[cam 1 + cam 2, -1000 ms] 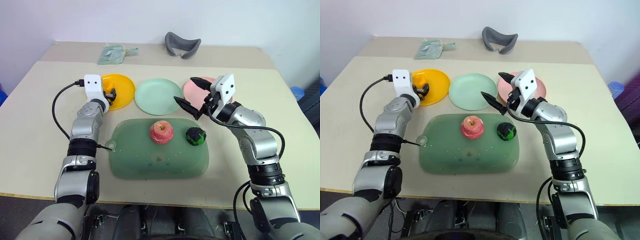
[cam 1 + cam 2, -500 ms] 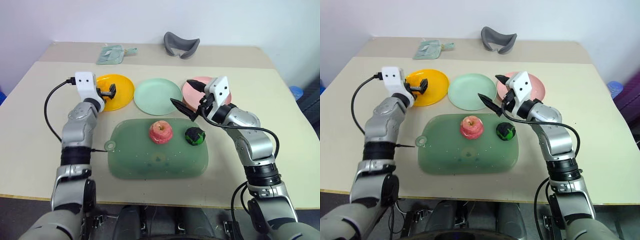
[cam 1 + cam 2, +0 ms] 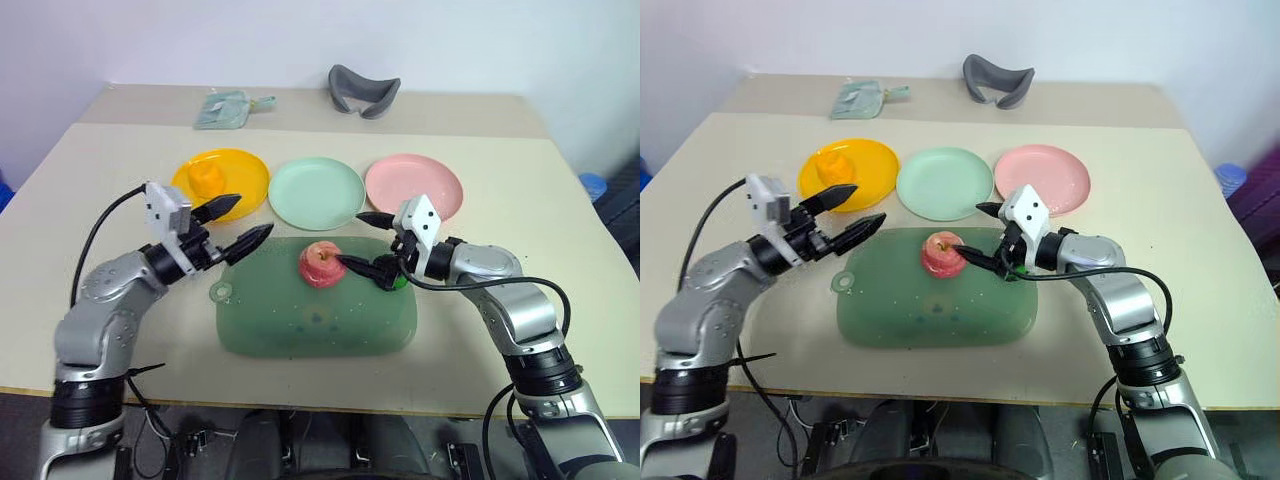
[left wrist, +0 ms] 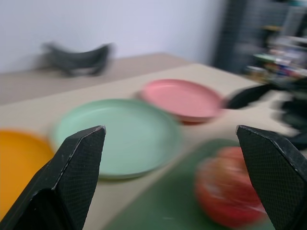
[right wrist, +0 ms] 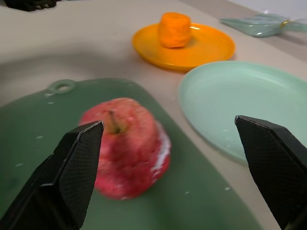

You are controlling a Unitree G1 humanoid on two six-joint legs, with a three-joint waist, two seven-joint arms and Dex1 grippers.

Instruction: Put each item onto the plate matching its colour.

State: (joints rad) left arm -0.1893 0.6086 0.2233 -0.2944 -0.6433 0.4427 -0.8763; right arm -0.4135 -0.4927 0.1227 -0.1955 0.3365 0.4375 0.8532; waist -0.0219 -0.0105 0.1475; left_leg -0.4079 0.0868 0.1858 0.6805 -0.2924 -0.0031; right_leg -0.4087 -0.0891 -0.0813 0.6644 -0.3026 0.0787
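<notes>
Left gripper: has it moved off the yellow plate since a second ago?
Yes. The left gripper has drawn back off the yellow plate toward the robot and now hangs open beside the green mat, leaving the yellow-orange item on the plate.

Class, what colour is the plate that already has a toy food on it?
Yellow plate, holding an orange lump; clearest in the right wrist view.

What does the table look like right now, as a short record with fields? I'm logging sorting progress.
yellow plate: holds the orange toy food
green plate: bare
pink plate: bare
apple: on the green mat, unsorted
green vegetable: on the mat, partly hidden behind the right gripper
left gripper: open, holding nothing, beside the mat's left edge
right gripper: open, over the mat, pointing toward the apple
sorted: one of three
</notes>
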